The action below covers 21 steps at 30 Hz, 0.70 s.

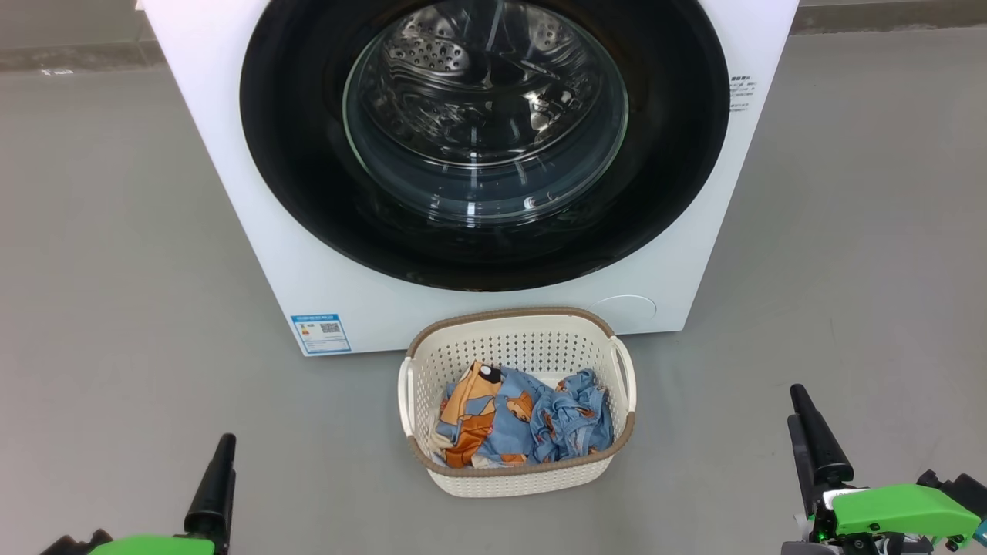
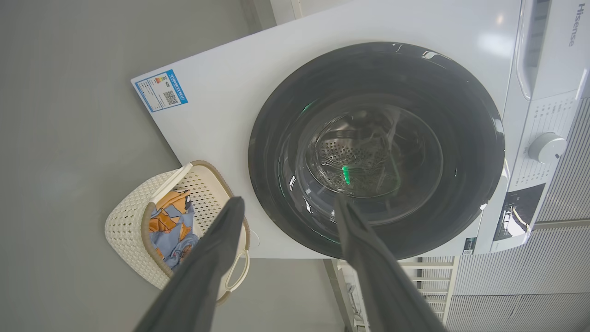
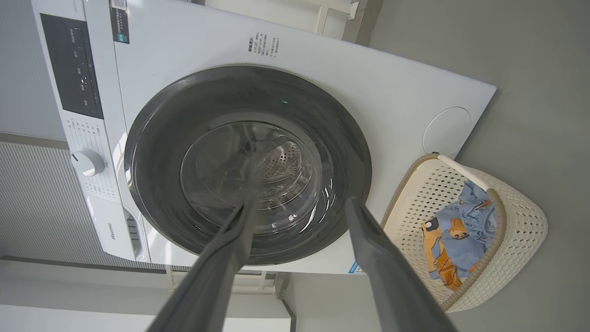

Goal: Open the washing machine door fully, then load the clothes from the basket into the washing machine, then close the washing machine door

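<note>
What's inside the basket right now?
The clothes, a crumpled light-blue and orange heap, lie in the basket, well below its rim. Whatever is under the heap is covered.

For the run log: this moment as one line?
washing machine door shut | clothes in basket | basket before washing machine | left gripper open, empty | right gripper open, empty
</note>
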Available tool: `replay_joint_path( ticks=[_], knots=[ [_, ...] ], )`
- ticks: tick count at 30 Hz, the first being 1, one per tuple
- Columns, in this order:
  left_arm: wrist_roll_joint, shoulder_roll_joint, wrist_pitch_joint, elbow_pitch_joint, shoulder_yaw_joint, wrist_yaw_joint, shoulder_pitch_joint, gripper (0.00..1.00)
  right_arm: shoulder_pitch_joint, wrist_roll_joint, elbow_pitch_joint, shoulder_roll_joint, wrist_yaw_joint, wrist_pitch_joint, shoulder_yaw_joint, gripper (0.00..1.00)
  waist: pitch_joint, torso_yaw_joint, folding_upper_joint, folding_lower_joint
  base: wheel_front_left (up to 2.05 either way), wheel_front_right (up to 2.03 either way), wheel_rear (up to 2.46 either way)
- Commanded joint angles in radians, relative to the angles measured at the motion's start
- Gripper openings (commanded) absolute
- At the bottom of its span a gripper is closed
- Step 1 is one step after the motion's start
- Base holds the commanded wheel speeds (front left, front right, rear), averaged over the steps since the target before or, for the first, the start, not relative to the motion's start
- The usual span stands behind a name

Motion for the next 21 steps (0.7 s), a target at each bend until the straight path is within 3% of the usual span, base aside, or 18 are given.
replay_joint_path(
  ticks=[1, 21],
  knots=[
    [0.032, 0.023, -0.015, -0.036, 0.004, -0.002, -0.046, 1.0, -0.049, -0.03, -0.026, -0.015, 0.0, -0.015, 0.012, 1.0, 0.0, 0.0, 0.0, -0.0002, 0.0, 0.0, 0.0],
    [0.296, 0.052, -0.071, -0.064, -0.024, -0.002, -0.044, 1.0, -0.074, -0.305, -0.031, -0.042, 0.001, -0.07, 0.076, 1.0, 0.001, -0.002, 0.0, -0.0002, 0.0, 0.0, 0.0]
  ],
)
